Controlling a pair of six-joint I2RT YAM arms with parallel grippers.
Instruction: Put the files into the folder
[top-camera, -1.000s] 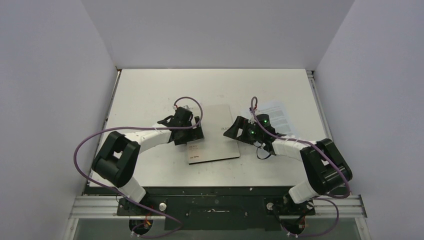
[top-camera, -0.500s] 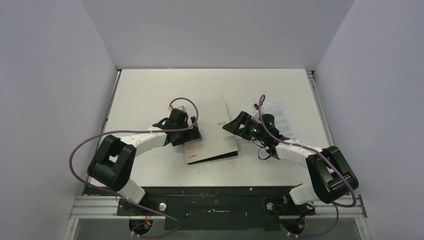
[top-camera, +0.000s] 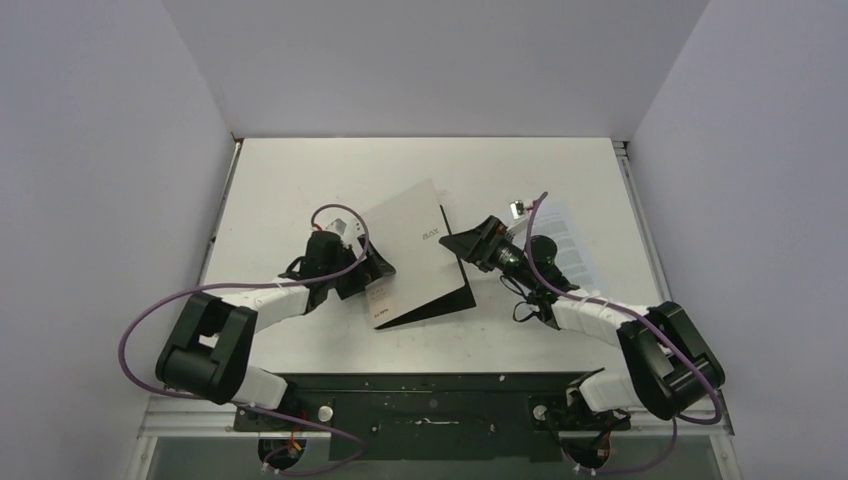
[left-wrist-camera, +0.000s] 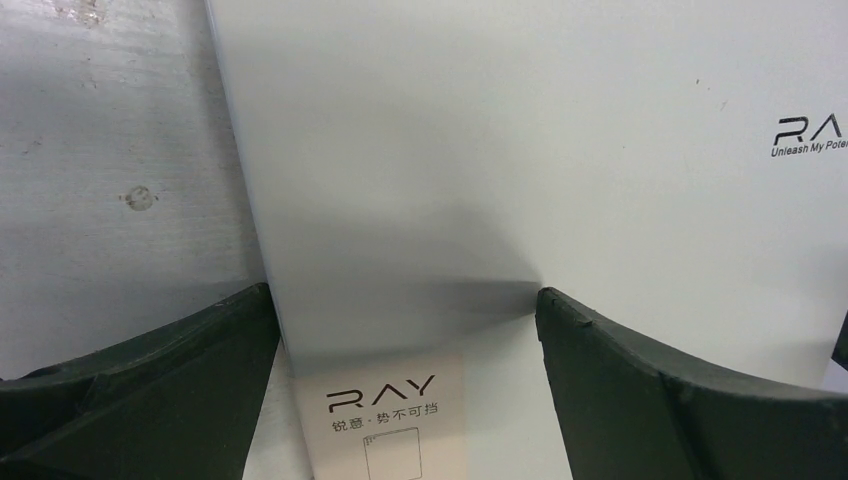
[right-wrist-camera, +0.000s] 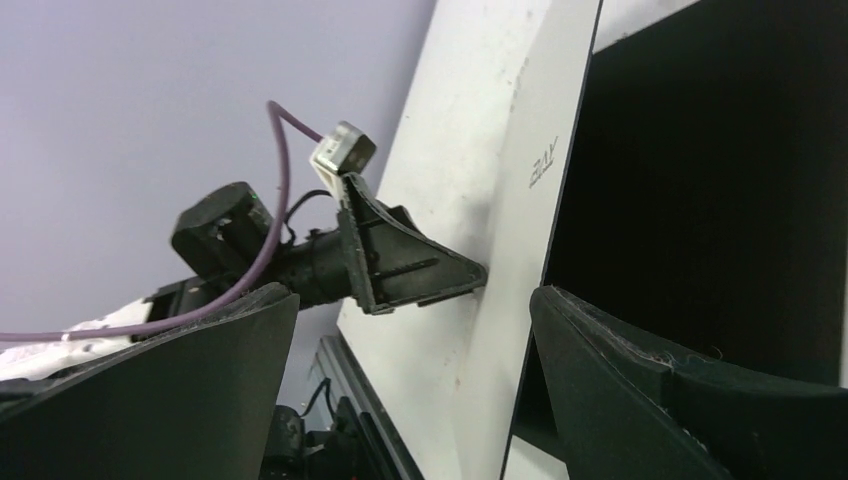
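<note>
- Right now my left gripper (top-camera: 375, 272) is spread wide, its fingers astride the left edge of the folder (top-camera: 415, 255) near the spine. It pinches nothing, and I cannot tell whether it presses down on the board.
- My right gripper (top-camera: 465, 245) is spread wide as well. The cover's free edge runs between its fingers without being clamped.
- The folder sits mid-table (top-camera: 300, 180) between my two arms, its silver-grey cover tilted up on the right side and the black inside (right-wrist-camera: 720, 180) showing beneath.
- The files (top-camera: 570, 225) lie flat to the right of the folder, partly under my right arm and not touching the folder.
- I judge the cover to be stiff, light board with a smooth, rather slippery face. It should hinge as one flat panel, so the free edge opposite the spine is the place to lift.
- I expect the files to be thin, floppy and hard to pick off a flat surface. I would take them by an edge or corner and slide them, since a hard pinch may crease them.
- On the pale label (left-wrist-camera: 381, 395) near the spine I read "RAY", a line of Chinese characters under it, and a small empty box.
- Further along the cover I read a second "RAY" logo (left-wrist-camera: 810, 135) with "Unleash My Poten…" cut off at the edge.
</note>
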